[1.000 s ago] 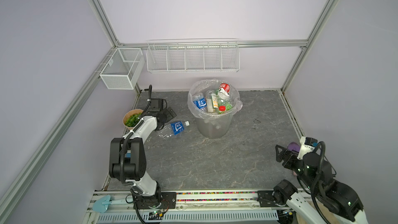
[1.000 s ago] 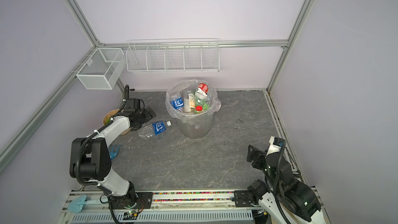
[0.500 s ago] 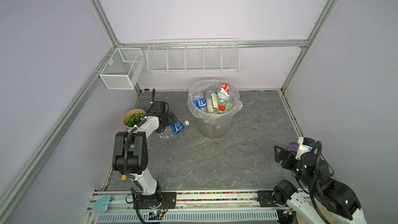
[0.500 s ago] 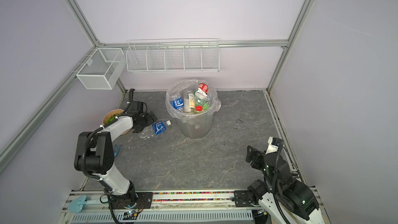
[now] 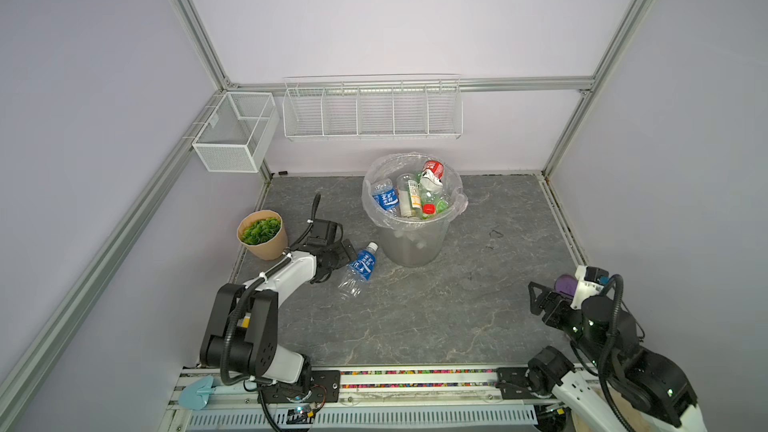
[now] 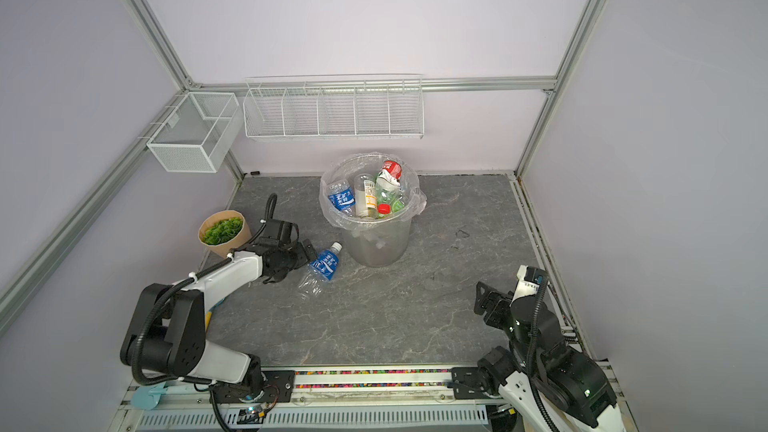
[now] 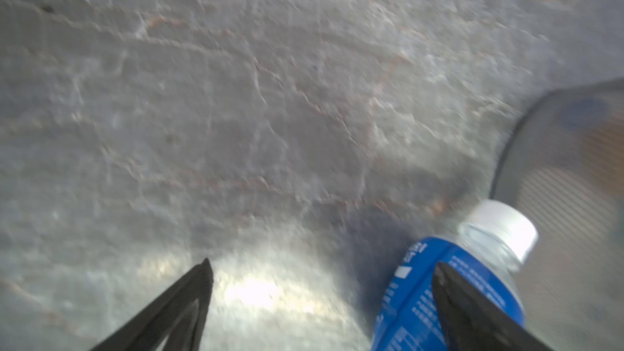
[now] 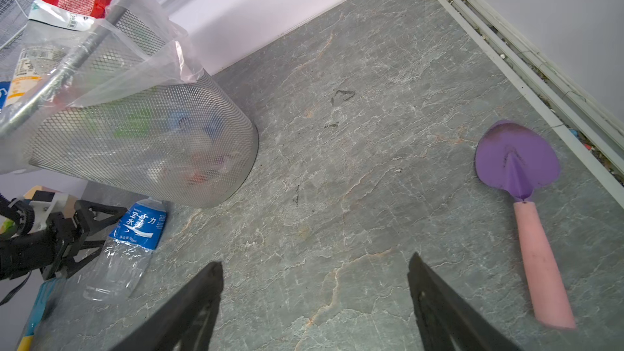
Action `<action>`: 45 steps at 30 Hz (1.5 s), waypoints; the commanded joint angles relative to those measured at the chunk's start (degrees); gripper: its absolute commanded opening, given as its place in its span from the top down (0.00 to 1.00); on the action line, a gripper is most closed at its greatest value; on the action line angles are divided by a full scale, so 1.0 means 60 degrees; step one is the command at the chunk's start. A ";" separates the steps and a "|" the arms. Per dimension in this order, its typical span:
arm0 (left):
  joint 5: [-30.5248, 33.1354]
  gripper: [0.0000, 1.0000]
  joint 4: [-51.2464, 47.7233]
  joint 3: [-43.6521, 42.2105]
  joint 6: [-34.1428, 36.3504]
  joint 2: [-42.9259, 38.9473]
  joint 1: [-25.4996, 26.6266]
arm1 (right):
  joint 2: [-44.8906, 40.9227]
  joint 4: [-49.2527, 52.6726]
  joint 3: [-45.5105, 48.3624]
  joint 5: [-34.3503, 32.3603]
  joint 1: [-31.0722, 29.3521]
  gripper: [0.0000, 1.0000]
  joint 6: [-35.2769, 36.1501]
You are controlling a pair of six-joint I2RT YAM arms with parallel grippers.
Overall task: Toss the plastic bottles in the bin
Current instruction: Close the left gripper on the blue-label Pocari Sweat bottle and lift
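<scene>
Swung away from the leaf pot (image 5: 262, 234) it half hid a second ago, the left claw (image 5: 345, 261) now sits low over the floor (image 5: 415, 317), jaws spread wide with nothing between them. Just off one fingertip (image 7: 454, 298) lies the last loose bottle (image 5: 360, 270), on its side: clear crumpled plastic, blue label, white cap pointing at the bin (image 5: 411, 245). In the left wrist view that finger crosses the label; whether it touches cannot be told.

Past the bottle from the claw, the bin stands upright, a round grey mesh drum lined with a clear bag whose edge folds over the rim. Bottles (image 5: 409, 197) with blue, red, orange and green labels fill it to the top. Behind the claw's wrist stands the tan paper-look pot, apart from it, packed with small green leaves.

Well apart across the veined, stone-look slab, the right claw (image 8: 314, 261) hovers with its jaws spread too, gripping nothing. A purple trowel (image 8: 518, 160) with a pink handle lies flat just beside it, on the side-wall side. Bare floor runs from this claw to the bin. Two white wire baskets (image 5: 372, 110) hang on the walls, above and beyond both claws.
</scene>
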State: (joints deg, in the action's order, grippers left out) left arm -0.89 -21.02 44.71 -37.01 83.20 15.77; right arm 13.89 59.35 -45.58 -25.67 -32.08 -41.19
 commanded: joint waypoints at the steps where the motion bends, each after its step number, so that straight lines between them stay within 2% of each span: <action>1: 0.0146 0.00 0.0247 -0.0591 -0.0552 -0.0737 0.0440 | -0.0137 0.0043 0.0173 0.0111 -0.0008 0.11 -0.0251; 5: 0.0203 0.00 0.0033 -0.1232 -0.0770 -0.1689 0.0815 | -0.0142 0.0050 0.0156 0.0164 -0.0022 0.11 -0.0260; 9: -0.0223 0.00 0.0144 -0.1811 -0.0796 -0.2601 0.0948 | -0.0182 0.0076 0.0166 0.0155 -0.0017 0.11 -0.0295; 13: -0.0194 0.00 0.0125 -0.1992 -0.0976 -0.2925 0.1656 | -0.0201 -0.0126 0.0314 0.0342 -0.0016 0.11 -0.0450; 24: -0.0404 0.01 0.0836 -0.1848 -0.1159 -0.1992 0.2532 | -0.0140 -0.0119 0.0234 0.0496 -0.0015 0.12 -0.0537; 27: -0.0295 0.02 0.0881 -0.1610 -0.1117 -0.1510 0.3021 | -0.0148 -0.0136 0.0283 0.0541 -0.0008 0.12 -0.0591; 35: 0.0283 0.13 0.0572 -0.0817 -0.1096 -0.0472 0.4353 | -0.0151 -0.0136 0.0324 0.0551 -0.0015 0.12 -0.0599; 45: 0.0576 0.26 -0.0054 0.0244 -0.0943 0.0216 0.5484 | -0.0175 -0.0165 0.0317 0.0514 -0.0013 0.12 -0.0557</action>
State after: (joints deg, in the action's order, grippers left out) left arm 1.48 -19.51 44.29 -42.89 83.55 47.29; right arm 13.32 59.29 -44.29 -22.65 -32.08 -43.72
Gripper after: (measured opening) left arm 0.751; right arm 0.884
